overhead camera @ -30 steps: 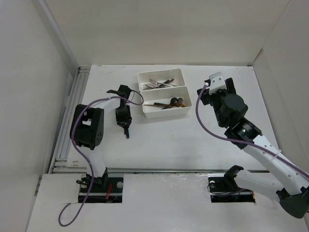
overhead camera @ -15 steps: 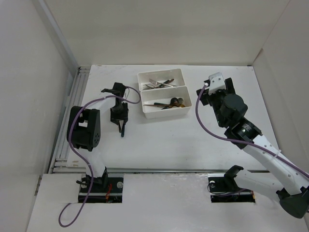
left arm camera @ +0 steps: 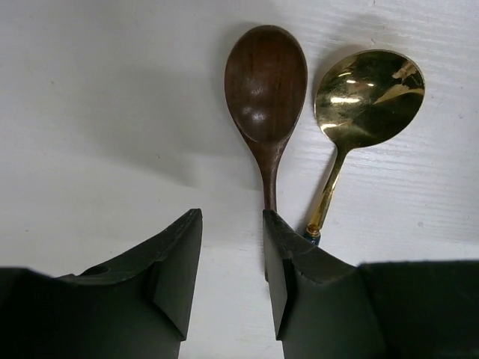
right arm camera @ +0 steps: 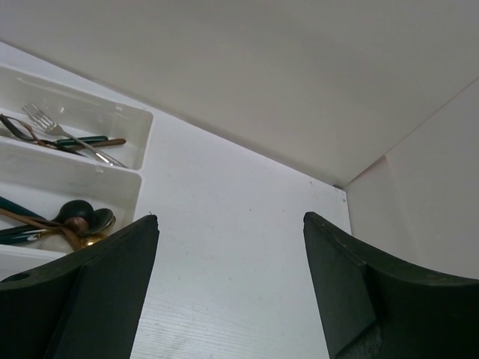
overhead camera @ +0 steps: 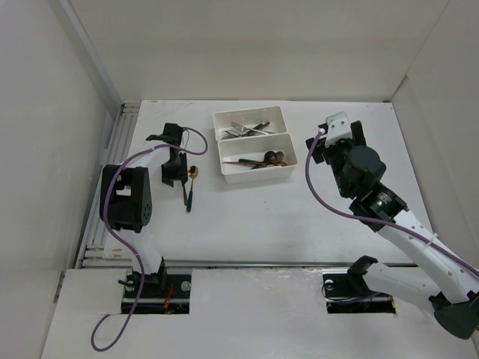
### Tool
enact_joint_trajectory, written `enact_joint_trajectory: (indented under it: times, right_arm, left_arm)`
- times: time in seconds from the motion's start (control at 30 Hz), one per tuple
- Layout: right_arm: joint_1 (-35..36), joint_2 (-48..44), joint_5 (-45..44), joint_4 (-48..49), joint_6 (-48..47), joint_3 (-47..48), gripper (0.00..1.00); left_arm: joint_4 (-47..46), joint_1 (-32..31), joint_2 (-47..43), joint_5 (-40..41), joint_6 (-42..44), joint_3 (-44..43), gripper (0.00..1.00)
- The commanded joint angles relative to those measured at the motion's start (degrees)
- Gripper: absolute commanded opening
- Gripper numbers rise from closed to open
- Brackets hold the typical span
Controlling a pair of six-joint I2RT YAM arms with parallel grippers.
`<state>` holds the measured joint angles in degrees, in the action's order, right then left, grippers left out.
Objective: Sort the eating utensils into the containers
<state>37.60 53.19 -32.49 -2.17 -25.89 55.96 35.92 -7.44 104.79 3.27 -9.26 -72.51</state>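
Note:
Two loose utensils lie side by side on the table: a dark brown wooden spoon (left arm camera: 266, 82) and a gold spoon (left arm camera: 368, 88) with a dark handle (overhead camera: 188, 196). My left gripper (left arm camera: 232, 217) is open and empty just above the table. Its right finger (left arm camera: 288, 262) covers the wooden spoon's handle. In the top view the left gripper (overhead camera: 174, 170) sits just left of the gold bowl (overhead camera: 194, 171). Two white trays stand side by side: the far tray (overhead camera: 278, 114) holds forks (right arm camera: 67, 134) and the near tray (overhead camera: 258, 176) holds spoons (right arm camera: 75, 221). My right gripper (right arm camera: 230, 217) is open and empty, right of the trays (overhead camera: 320, 149).
White walls enclose the table on the left, back and right. A metal rail (overhead camera: 105, 187) runs along the left edge. Purple cables (overhead camera: 314, 187) hang along both arms.
My left gripper has moved left and towards the back. The gold spoon's bowl now shows beside it, and the spoon stays on the table. The right arm has not moved.

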Motion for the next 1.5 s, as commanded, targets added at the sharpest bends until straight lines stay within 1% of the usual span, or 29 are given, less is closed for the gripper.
enact_joint_trajectory:
  times: [0.0,0.07,0.2,0.37,0.47,0.5,0.7,0.8,0.9,1.0,1.13,1.17,1.23,1.27,1.3,1.33,1.37,1.4,1.43,1.47]
  right_arm:
    - [0.45,-1.07,0.41,1.47,0.66,3.10,0.83]
    - [0.45,-0.54,0.41,1.47,0.66,3.10,0.83]
    - [0.45,-0.02,0.41,1.47,0.66,3.10,0.83]
    - [0.45,-0.02,0.41,1.47,0.66,3.10,0.83]
    - [0.45,-0.02,0.41,1.47,0.66,3.62,0.83]
    - [0.45,-0.02,0.41,1.47,0.66,3.63,0.83]
    - [0.45,-0.62,-0.20,1.47,1.19,3.63,0.83]
    - [0.98,-1.15,-1.52,1.47,1.19,3.63,0.83]
    - [0.98,-1.77,-1.52,1.47,1.19,3.63,0.83]
    - [0.98,-2.30,-2.84,1.47,1.19,3.63,0.83]
    - [0.98,-2.83,-2.84,1.47,1.19,3.63,0.83]
    - [0.98,-2.83,-2.84,1.47,1.19,3.63,0.83]
    - [0.98,-2.31,-2.84,1.47,1.19,3.63,0.83]
    - [0.98,-2.30,-2.84,1.47,1.19,3.63,0.83]
    - [0.98,-1.78,-2.84,1.47,1.19,3.63,0.83]
    - [0.98,-1.77,-2.84,1.47,1.19,3.63,0.83]
    - [0.98,-1.77,-2.84,1.47,1.19,3.63,0.83]
    - [0.98,-1.77,-2.84,1.99,1.19,3.63,0.83]
    - [0.98,-1.77,-2.84,2.00,1.19,3.02,0.83]
    - [0.98,-2.47,-2.84,2.00,1.19,3.01,0.83]
  left_arm:
    - [-0.33,-0.20,-1.35,0.26,1.17,-1.49,0.35]
    - [-0.33,-0.20,-1.35,-1.59,1.17,-1.49,0.35]
    - [-0.33,-0.20,-1.96,-2.13,1.69,-2.02,0.35]
    - [0.28,-0.82,-0.74,-2.65,1.70,-0.18,0.35]
    - [0.99,-3.36,0.67,-0.38,0.65,1.05,0.35]
    - [1.69,-3.89,2.07,1.02,0.64,1.06,0.34]
    - [2.22,-3.90,6.12,8.50,-0.49,2.64,0.31]
    - [3.01,-1.97,8.14,9.56,-1.03,1.93,0.19]
    - [3.01,-1.17,8.85,8.69,-0.32,1.93,0.00]
    - [4.06,-1.17,9.38,7.19,-1.02,0.45,0.00]
    - [4.60,0.66,7.45,11.14,-2.08,-5.70,0.00]
    - [3.46,1.46,6.49,11.67,-2.08,-9.45,0.00]
    - [0.48,2.61,3.15,11.67,0.37,-13.95,0.00]
    - [-1.62,2.61,1.92,11.67,4.90,-18.24,0.00]
    - [-6.60,1.39,-0.44,13.24,7.56,-20.19,0.00]
    - [-9.53,-1.58,-1.42,14.21,10.46,-22.04,0.00]
    - [-12.51,-3.26,-2.48,14.22,13.36,-23.19,0.00]
    - [-18.29,-5.02,-3.53,14.22,19.04,-24.68,0.00]
    - [-20.87,-8.52,-5.37,12.57,21.62,-24.70,0.00]
    - [-23.15,-10.38,-6.00,10.46,24.43,-24.70,0.00]
